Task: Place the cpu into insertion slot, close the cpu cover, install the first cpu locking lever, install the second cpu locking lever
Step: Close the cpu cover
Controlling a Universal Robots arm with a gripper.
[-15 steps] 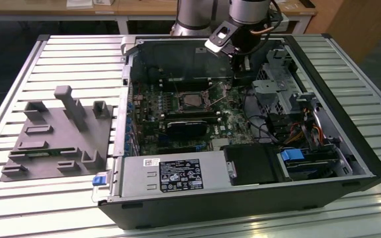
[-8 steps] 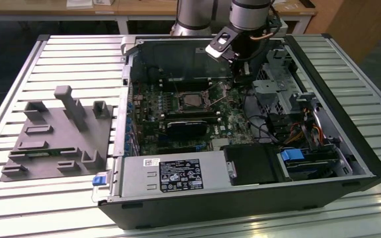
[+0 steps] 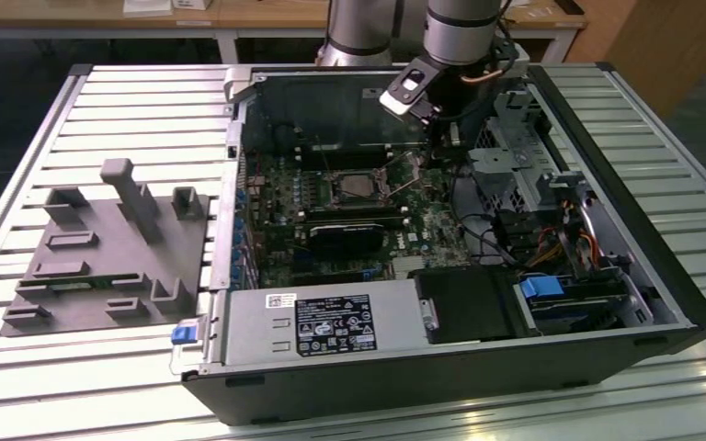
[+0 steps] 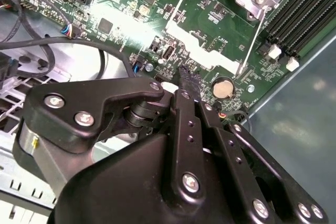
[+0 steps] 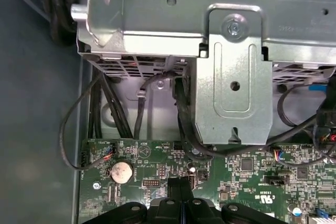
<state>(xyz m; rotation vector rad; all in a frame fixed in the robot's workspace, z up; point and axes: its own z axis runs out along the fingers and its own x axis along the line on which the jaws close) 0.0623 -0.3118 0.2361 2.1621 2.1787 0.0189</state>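
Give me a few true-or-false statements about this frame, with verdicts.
1. The gripper is inside the open computer case. True.
2. The gripper holds the cpu. False: it is shut on nothing.
3. The grey fixture lies on the table at the exterior view's right of the case. False: the grey fixture lies at the exterior view's left.
4. A coin cell sits on the motherboard near the gripper. True.
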